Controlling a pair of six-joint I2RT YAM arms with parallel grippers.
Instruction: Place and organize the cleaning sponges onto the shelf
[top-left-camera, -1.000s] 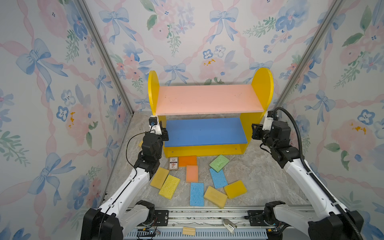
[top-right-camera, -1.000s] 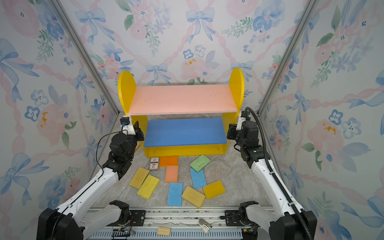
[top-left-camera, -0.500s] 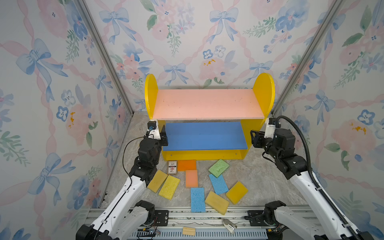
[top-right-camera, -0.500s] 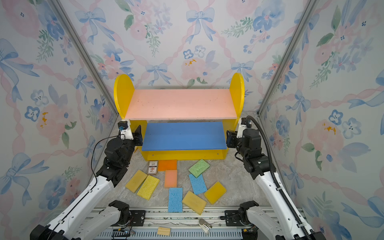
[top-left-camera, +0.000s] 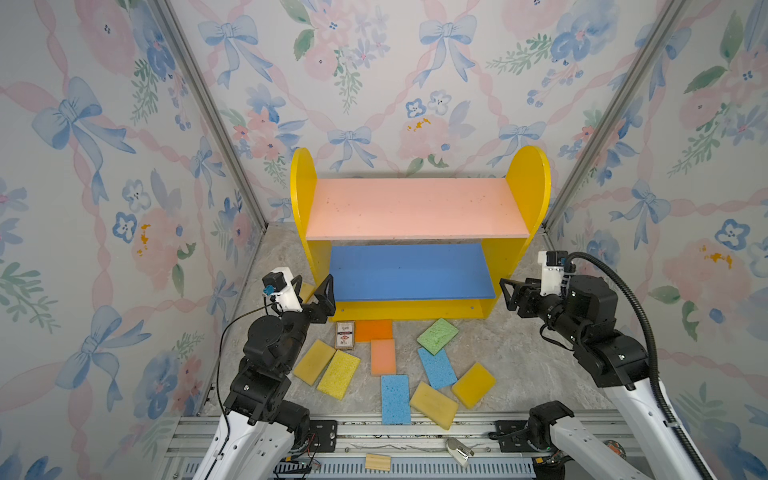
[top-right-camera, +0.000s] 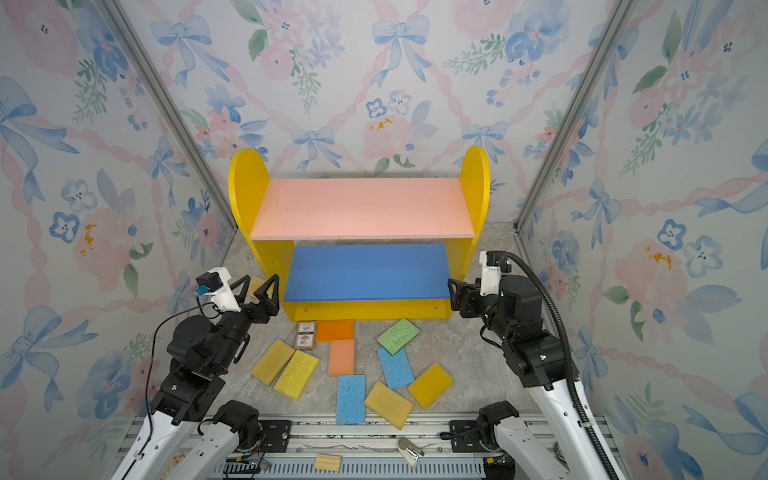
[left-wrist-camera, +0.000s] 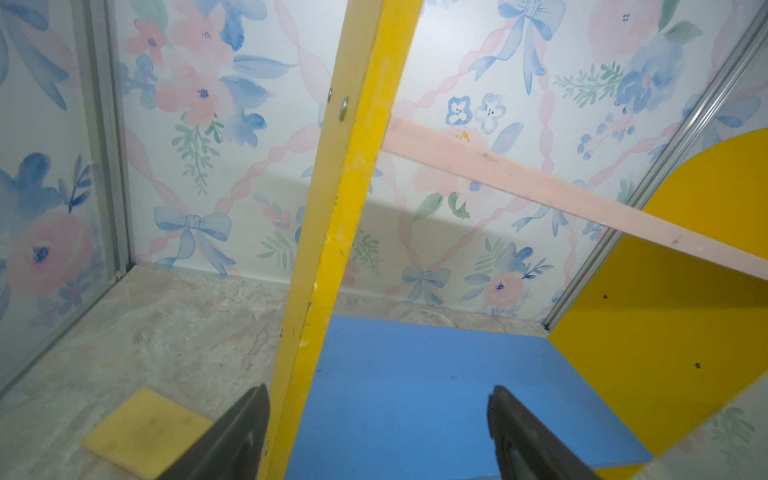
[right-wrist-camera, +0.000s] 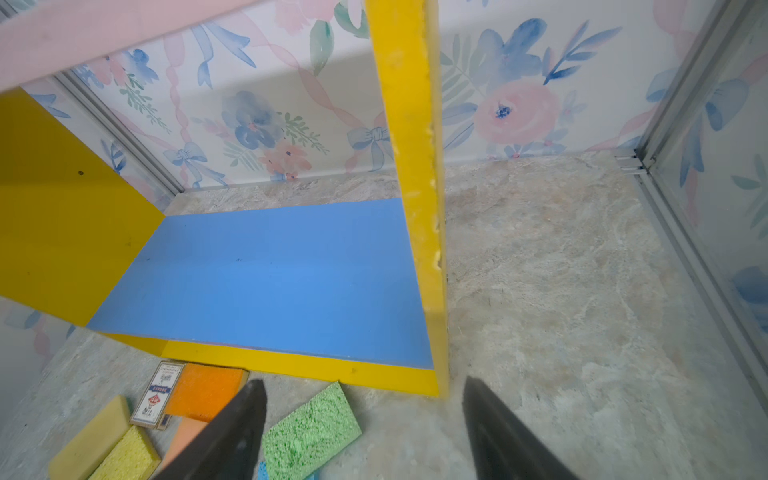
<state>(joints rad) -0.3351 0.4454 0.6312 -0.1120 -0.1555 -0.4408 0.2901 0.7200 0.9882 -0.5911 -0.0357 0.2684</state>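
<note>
Flat mustard foam sponge (top-left-camera: 307, 291) is mostly hidden behind white wrist camera (top-left-camera: 285, 291). Small printed card box (top-left-camera: 345, 335): lettering too small to read. Blue porous sponge (right-wrist-camera: 262, 471) is cut off in right wrist view.

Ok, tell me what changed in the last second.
Both grippers let go of the shelf, which settled slightly nearer the front. The left gripper and right gripper now stand open, drawn back from its side panels. The sponges still lie scattered in front, none shelved.
</note>
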